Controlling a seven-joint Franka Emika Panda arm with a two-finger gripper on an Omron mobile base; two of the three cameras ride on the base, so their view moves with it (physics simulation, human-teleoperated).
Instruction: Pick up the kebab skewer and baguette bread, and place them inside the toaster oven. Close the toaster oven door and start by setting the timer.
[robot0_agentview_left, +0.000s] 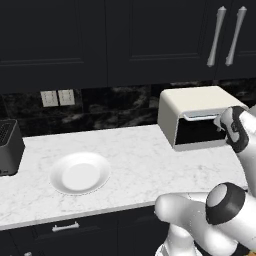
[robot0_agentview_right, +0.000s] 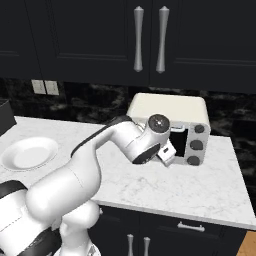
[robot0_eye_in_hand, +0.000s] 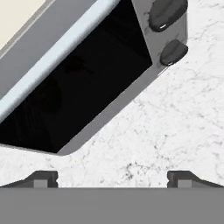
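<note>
- Two-finger gripper (robot0_eye_in_hand: 112, 177) wide open, holding nothing, hanging just in front of the boxy cream-white toaster oven (robot0_agentview_left: 192, 100) on the marble counter (robot0_agentview_left: 135, 155).
- Dark glass toaster oven door (robot0_eye_in_hand: 83, 83) looks shut, pale silver bar handle (robot0_eye_in_hand: 57, 52) along its top edge.
- Dark round knobs (robot0_eye_in_hand: 168, 33) beside the door, up and off to one side of the fingertips.
- Probably timer knob next: reach forward and across.
- White round plate (robot0_agentview_left: 80, 173) well apart; kebab skewer and baguette bread probably inside the oven, hard to tell.

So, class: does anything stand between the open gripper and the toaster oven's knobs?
Nothing visible does. The open gripper hangs over bare marble counter just in front of the toaster oven door, shut, with the knobs beside it.
</note>
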